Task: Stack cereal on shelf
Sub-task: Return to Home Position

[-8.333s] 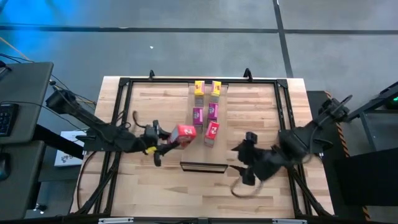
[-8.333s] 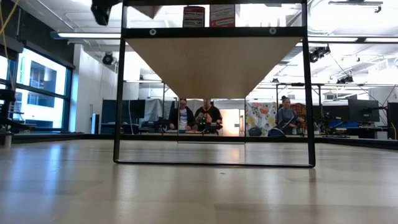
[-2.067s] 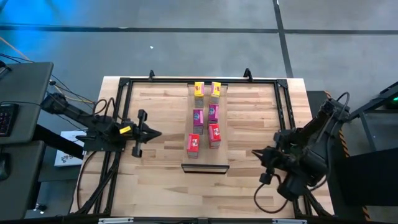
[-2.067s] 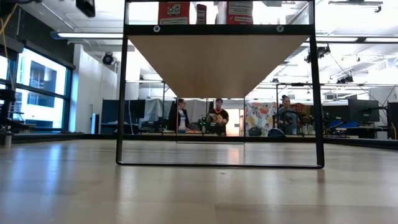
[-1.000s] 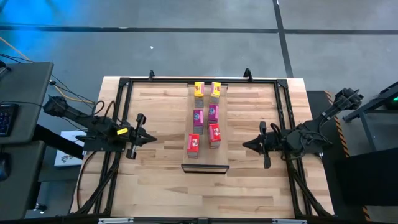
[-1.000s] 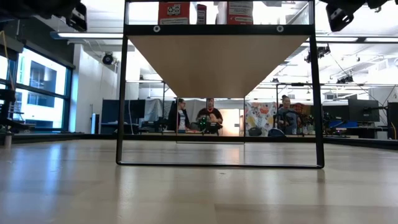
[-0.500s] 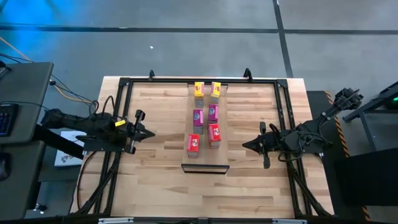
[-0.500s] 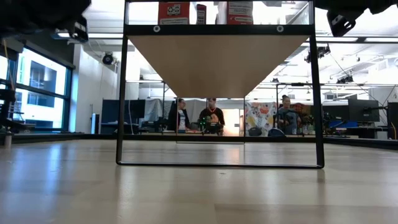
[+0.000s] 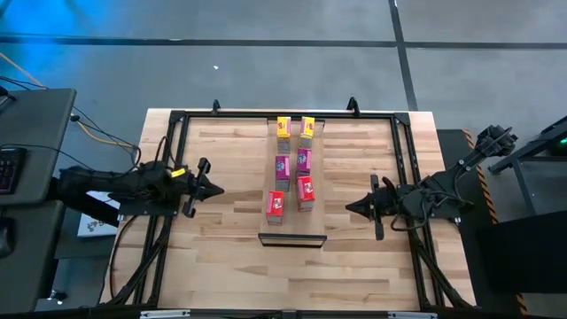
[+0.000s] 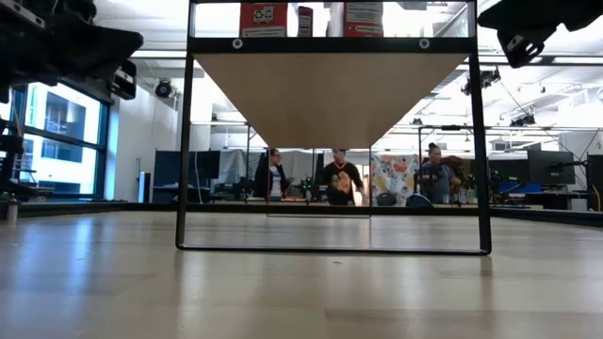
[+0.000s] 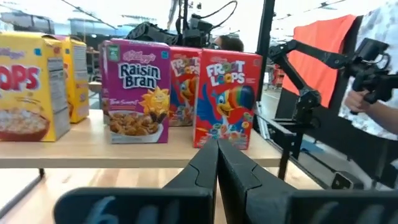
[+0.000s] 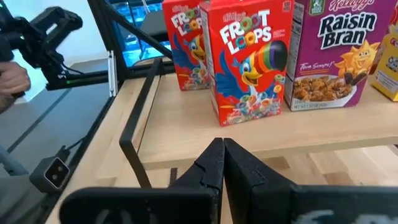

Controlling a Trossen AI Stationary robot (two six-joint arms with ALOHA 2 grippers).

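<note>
High view: left pincer (image 9: 216,189) and right pincer (image 9: 348,206), both closed and empty, flank the shelf (image 9: 292,227) carrying six cereal boxes (image 9: 291,167).

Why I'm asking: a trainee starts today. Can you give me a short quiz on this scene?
1. True or false: all six cereal boxes stand on the shelf.
2. Which pair stands nearest the shelf's dark front edge? A yellow, B magenta, C red.
3. Fill in: the left gripper and the right gripper both have their fingers ___ and hold nothing.
Key: 1 true; 2 C, the red boxes; 3 shut.
</note>
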